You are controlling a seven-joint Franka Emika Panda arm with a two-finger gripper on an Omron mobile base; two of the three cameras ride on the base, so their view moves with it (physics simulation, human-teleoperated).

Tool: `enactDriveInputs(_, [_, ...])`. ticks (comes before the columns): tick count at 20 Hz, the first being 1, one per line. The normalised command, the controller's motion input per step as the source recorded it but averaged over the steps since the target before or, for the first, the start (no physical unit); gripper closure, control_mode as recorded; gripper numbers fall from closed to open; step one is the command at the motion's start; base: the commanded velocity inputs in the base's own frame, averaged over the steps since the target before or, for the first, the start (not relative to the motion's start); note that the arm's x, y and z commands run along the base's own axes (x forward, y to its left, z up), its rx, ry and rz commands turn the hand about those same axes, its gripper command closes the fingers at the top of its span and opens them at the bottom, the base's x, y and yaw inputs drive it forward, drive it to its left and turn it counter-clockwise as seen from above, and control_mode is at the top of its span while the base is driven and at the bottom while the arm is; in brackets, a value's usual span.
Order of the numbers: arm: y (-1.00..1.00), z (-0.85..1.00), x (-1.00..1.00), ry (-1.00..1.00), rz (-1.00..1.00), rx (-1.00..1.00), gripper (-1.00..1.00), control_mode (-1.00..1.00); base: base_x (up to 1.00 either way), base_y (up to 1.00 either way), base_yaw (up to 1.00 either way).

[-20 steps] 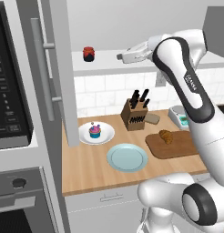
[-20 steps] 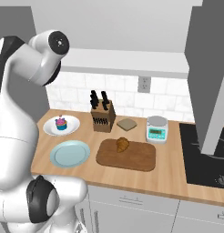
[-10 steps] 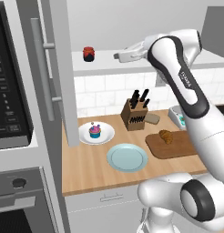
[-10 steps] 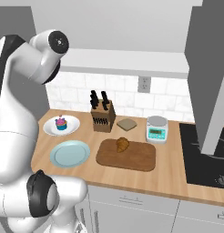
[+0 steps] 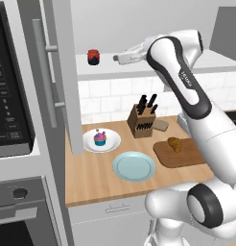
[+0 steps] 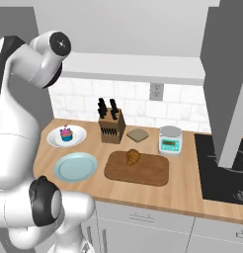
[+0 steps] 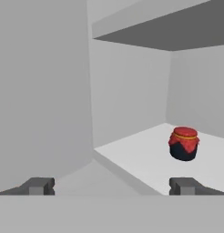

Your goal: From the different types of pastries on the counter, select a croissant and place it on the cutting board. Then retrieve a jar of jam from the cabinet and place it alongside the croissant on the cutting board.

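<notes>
One jar of jam [image 7: 183,144] is standing on the cabinet shelf [image 7: 145,159], well apart from the wide, empty tool [image 7: 111,185], ahead of its right fingertip; it is likely being knocked over if approached unaligned.

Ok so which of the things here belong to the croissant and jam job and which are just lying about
Job: croissant, already on the cutting board; jam jar on the cabinet shelf; open gripper facing it.

Lying about: cupcake on white plate, blue plate, knife block, scale.
</notes>
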Motion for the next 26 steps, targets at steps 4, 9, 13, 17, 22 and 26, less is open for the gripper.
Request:
enactDriveInputs(4, [0.06,0.00,0.22,0.00,0.00,0.00,-1.00,-1.00,0.00,0.00,0.00])
enactDriveInputs(9, [-0.20,0.00,0.04,0.00,0.00,0.00,-1.00,-1.00,0.00,0.00,0.00])
enactDriveInputs(13, [-0.29,0.00,0.23,0.00,0.00,0.03,-1.00,-1.00,0.00,0.00,0.00])
enactDriveInputs(17, [-0.41,0.00,0.44,0.00,0.00,0.06,-1.00,-1.00,0.00,0.00,0.00])
enactDriveInputs(22, [-0.36,0.00,0.35,0.00,0.00,0.08,-1.00,-1.00,0.00,0.00,0.00])
enactDriveInputs(26, [-0.15,-0.09,0.29,0.06,0.00,0.07,-1.00,-1.00,0.00,0.00,0.00])
